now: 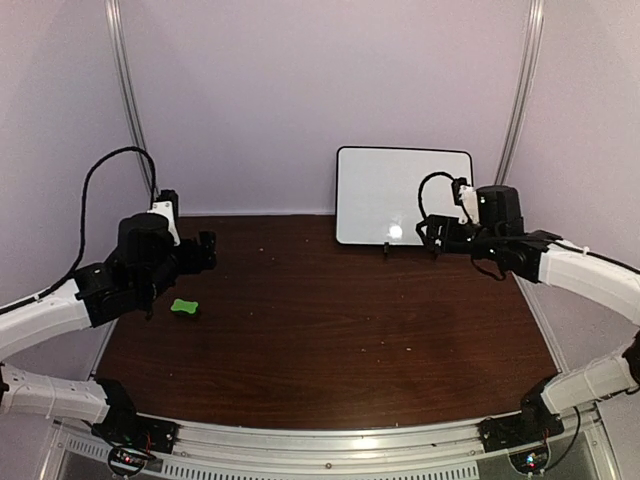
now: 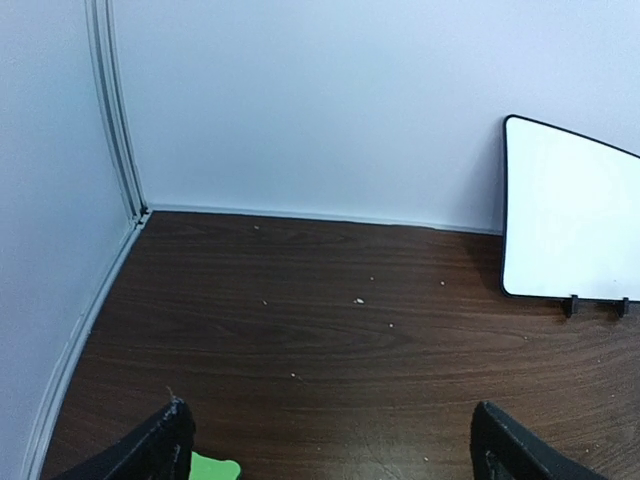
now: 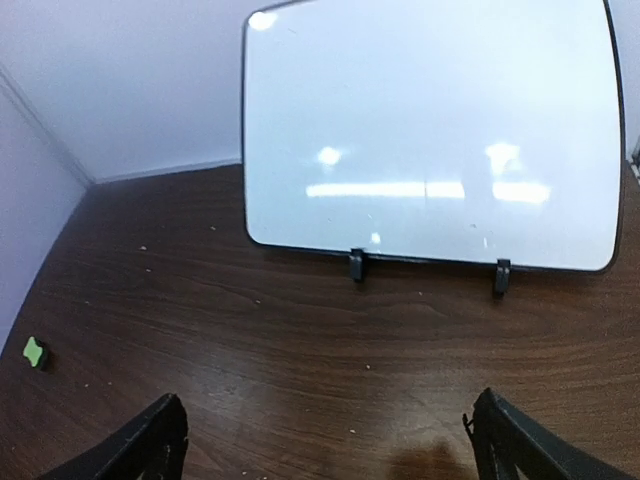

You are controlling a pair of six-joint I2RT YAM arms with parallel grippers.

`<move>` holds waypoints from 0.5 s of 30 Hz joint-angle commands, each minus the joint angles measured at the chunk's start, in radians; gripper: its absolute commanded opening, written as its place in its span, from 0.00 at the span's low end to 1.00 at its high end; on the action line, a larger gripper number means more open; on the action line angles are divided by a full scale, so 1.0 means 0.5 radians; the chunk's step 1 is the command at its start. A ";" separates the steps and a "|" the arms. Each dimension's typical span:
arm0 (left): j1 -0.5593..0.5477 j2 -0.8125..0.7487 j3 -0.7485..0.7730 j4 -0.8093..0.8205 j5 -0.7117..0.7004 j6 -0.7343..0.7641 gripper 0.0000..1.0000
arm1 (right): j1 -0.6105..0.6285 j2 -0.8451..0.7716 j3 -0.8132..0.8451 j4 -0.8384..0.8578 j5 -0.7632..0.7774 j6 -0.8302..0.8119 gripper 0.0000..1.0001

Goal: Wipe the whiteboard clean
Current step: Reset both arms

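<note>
The whiteboard (image 1: 403, 195) leans upright against the back wall on small black feet, its face blank white with light glare. It also fills the upper part of the right wrist view as the whiteboard (image 3: 430, 130) and shows at the right edge of the left wrist view as the whiteboard (image 2: 575, 215). My right gripper (image 1: 432, 234) hangs open just in front of the board's lower right part, nothing between its fingers (image 3: 150, 445). Over at the left my left gripper (image 1: 207, 251) is open and empty, above and behind the small green eraser block (image 1: 184, 307), whose corner shows by its left finger (image 2: 160, 450).
Pale crumbs are scattered over the dark wood table (image 1: 330, 330). White walls close in the back and both sides, with a metal rail in each rear corner. The arm bases and a metal bar run along the near edge.
</note>
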 commanded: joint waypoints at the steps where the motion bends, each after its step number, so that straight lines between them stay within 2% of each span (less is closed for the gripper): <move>1: 0.081 -0.064 0.150 -0.142 0.162 0.225 0.98 | 0.088 -0.504 -0.121 0.042 -0.005 -0.134 1.00; 9: 0.106 -0.087 0.265 -0.343 0.320 0.420 0.98 | 0.105 -1.164 -0.226 -0.019 0.058 -0.230 1.00; 15: 0.107 -0.207 0.185 -0.337 0.391 0.518 0.98 | 0.104 -1.308 -0.248 -0.091 0.180 -0.293 1.00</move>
